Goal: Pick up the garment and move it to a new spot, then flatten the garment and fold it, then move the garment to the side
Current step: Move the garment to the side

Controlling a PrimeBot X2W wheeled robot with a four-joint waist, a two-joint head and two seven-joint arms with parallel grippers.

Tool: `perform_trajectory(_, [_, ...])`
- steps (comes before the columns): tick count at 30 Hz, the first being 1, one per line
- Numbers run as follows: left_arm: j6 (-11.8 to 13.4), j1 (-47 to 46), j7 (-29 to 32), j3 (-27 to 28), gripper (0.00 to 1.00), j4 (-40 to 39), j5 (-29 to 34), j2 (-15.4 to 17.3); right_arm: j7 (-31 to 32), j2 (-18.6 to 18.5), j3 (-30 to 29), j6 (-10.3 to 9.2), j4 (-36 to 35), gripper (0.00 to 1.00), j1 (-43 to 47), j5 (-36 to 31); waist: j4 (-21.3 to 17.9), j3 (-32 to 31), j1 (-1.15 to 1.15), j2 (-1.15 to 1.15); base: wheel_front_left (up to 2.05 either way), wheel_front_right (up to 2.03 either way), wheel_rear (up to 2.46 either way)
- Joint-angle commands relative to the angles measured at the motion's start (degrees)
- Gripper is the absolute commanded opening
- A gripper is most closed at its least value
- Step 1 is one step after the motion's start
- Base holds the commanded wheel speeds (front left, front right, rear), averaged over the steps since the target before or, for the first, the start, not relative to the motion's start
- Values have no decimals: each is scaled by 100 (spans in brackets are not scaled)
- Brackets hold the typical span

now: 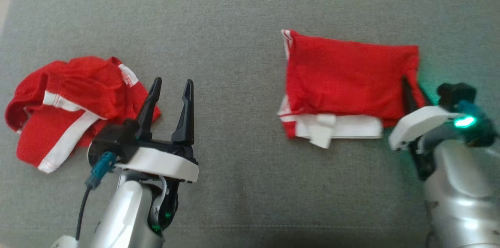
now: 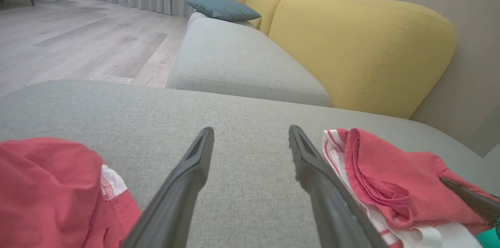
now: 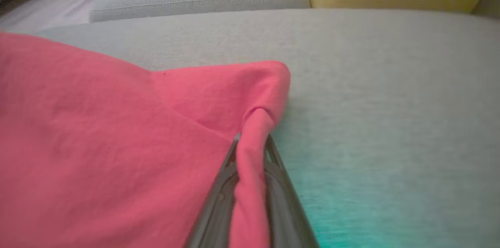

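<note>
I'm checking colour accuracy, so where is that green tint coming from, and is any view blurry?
Head view: a green wrist light glows onto the grey cushion beside the folded red garment. Right wrist view: the same teal cast lower right, cloth soft near the right pincer. Left wrist view: sharpest, teal just bottom-right.

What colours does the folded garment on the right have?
The garment is red with white bands, clearest in the head view.
</note>
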Motion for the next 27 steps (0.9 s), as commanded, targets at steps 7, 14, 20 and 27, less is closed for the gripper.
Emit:
perform_trajectory(7, [-36,-186,-34,141,100,-202,38,50,-132,-1302,-1,-4,-195,0,-583,-676,-117,-87,0,0,0,0,0])
perform_trajectory(14, [-6,-195,-34,70,100,-269,-71,50,-98,-2200,-312,-4,-115,0,-884,-1038,24,-29,0,0,0,0,0])
perform_trajectory(20, [7,-207,-34,83,100,-312,-84,50,-88,-2400,-476,-4,-144,0,-979,-1034,95,74,0,0,0,0,0])
perform_trajectory(27, [-7,-242,-34,144,100,-317,-47,50,-125,-2407,-466,-4,-246,0,-1017,-966,84,145,0,0,0,0,0])
